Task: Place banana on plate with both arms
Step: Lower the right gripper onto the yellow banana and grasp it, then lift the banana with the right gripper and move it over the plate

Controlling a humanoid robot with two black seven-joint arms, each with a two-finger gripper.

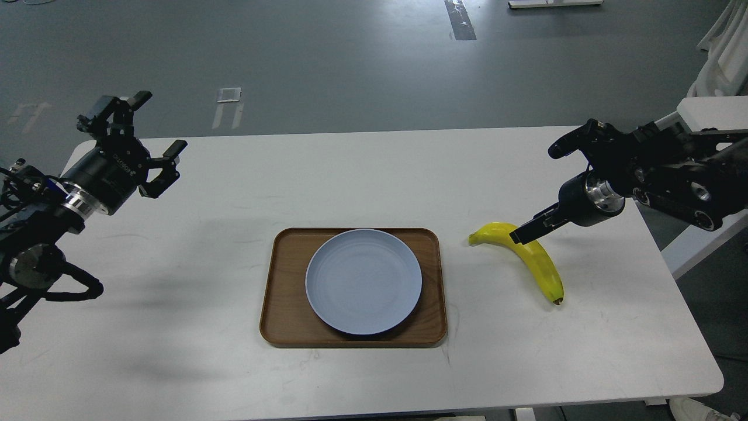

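From the head view, the wooden tray (pixel 280 310) sits in the middle of the white table (pixel 234 374), and it holds one thing: the pale blue-grey plate (pixel 363 281), flat on the wood, its near edge running out to the tray's front rim. The plate itself is bare.

Over to the banana (pixel 540 266). It lies on the table just beyond the tray's right edge, apart from it, curved, with its greenish stem end towards the tray and its dark tip pointing to the near side. That puts it right at the right fingers (pixel 534 229): one fingertip overlaps the banana's upper part near the stem end, while the other finger is lined up close behind it. Those fingers are spread wide, closed on nothing; whether the low tip actually touches the peel I cannot tell.

The left fingers (pixel 146 131) hang above the far left corner of the table, spread apart and holding nothing, well away from tray, plate and banana alike. Between the right fingers and the plate there is only the banana's stem end, the tray's low rim and a strip of bare table.
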